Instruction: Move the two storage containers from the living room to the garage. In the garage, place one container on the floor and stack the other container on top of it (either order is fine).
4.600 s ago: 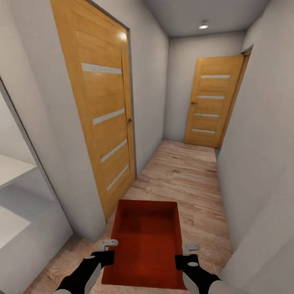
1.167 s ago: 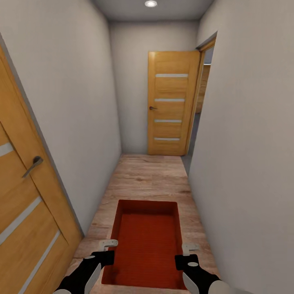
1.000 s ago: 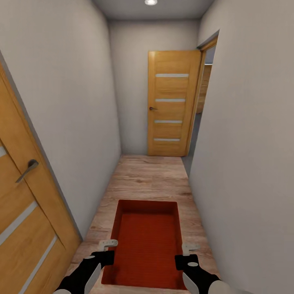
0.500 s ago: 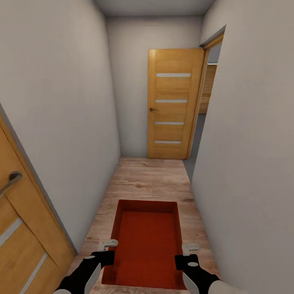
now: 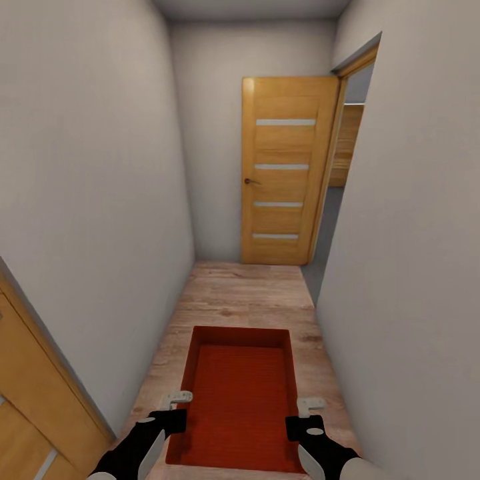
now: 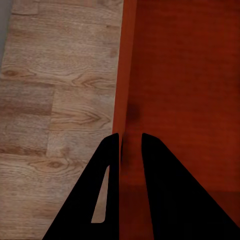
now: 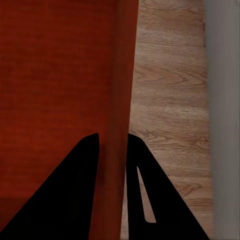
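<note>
Storage container [image 5: 240, 400] held between both sets of fingers, left gripper [image 6: 131, 145] pinching its left wall, right gripper [image 7: 113, 142] its right wall, narrow wood-floored hallway [image 5: 247, 293], open door [image 5: 283, 170] ahead of the fingers.

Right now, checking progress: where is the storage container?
Head view, bottom centre: the storage container hangs over the hallway's wood floor, between both grippers.

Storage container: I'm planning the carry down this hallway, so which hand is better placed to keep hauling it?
Neither alone. The left hand clamps the storage container by its left wall, and the right hand clamps its right wall, so both share the carry evenly.
</note>
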